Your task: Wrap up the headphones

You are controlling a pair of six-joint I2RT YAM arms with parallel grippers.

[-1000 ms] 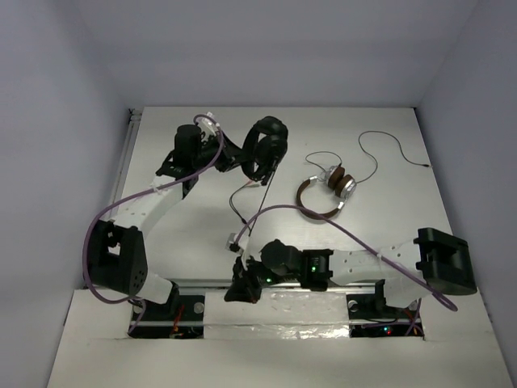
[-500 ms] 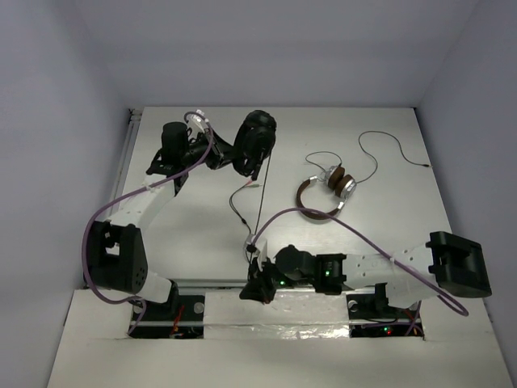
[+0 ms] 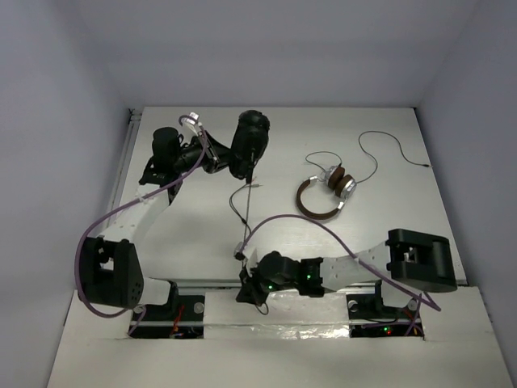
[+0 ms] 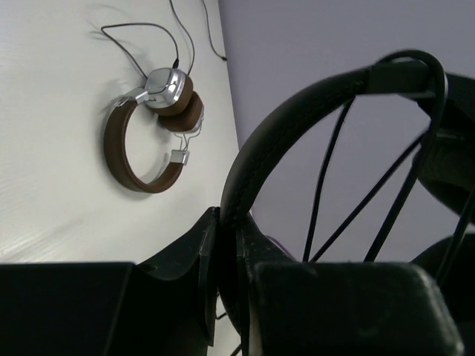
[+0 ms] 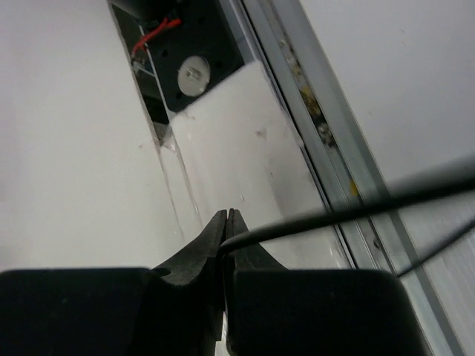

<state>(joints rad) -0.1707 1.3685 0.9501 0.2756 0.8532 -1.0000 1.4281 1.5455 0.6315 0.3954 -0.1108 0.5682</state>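
At the near edge of the table (image 3: 194, 234), the right gripper (image 5: 226, 216) has its jaws pressed together on the thin black cable (image 5: 334, 213), nipped at the very fingertips. Beyond it, the cable runs away across the white surface to the black headphones (image 3: 249, 144), which are held above the table toward the far left. The left gripper (image 4: 228, 237) clamps their headband (image 4: 297, 111) between its jaws, and strands of cable cross inside the band's arc. Further right, well apart, brown-banded headphones (image 3: 321, 194) with silver earcups lie flat, their own thin cord trailing behind.
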